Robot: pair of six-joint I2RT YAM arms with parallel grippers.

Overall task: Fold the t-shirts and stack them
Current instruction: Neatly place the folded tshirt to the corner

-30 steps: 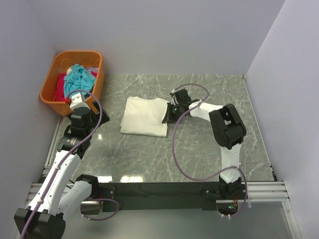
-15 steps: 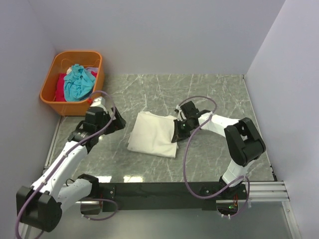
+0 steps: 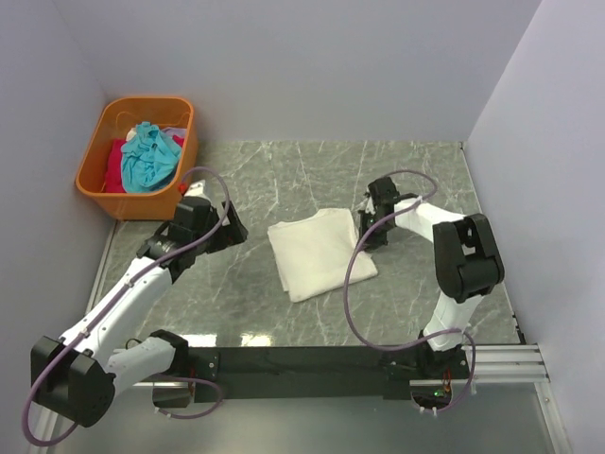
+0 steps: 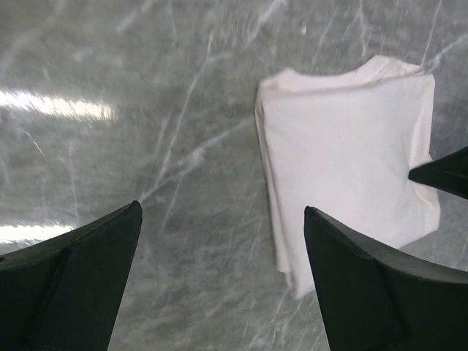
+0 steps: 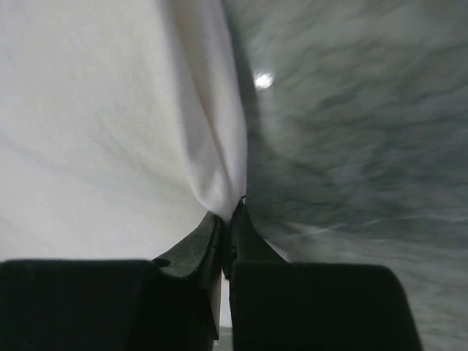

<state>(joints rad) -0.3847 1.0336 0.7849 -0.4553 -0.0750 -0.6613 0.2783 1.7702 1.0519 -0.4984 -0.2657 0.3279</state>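
The folded cream shirt point(image 3: 319, 255) has been dragged rightward and turned on the table point(image 3: 284, 170), its edge pinched by the right hand point(image 5: 232, 210). The left hand point(image 3: 229, 230) is held spread wide, left of it. A teal shirt point(image 3: 146, 153) and a red shirt point(image 3: 114, 163) are heaped in the orange basket point(image 3: 92, 184).

The grey-green marble-patterned table point(image 3: 416, 284) is flat and glossy, with bright glare along its near edge. A folded cream cotton t-shirt point(image 3: 319, 253) lies flat on it around the middle, skewed to the table's edges. An orange plastic basket point(image 3: 90, 161) stands at the far left corner, well apart from the shirt.
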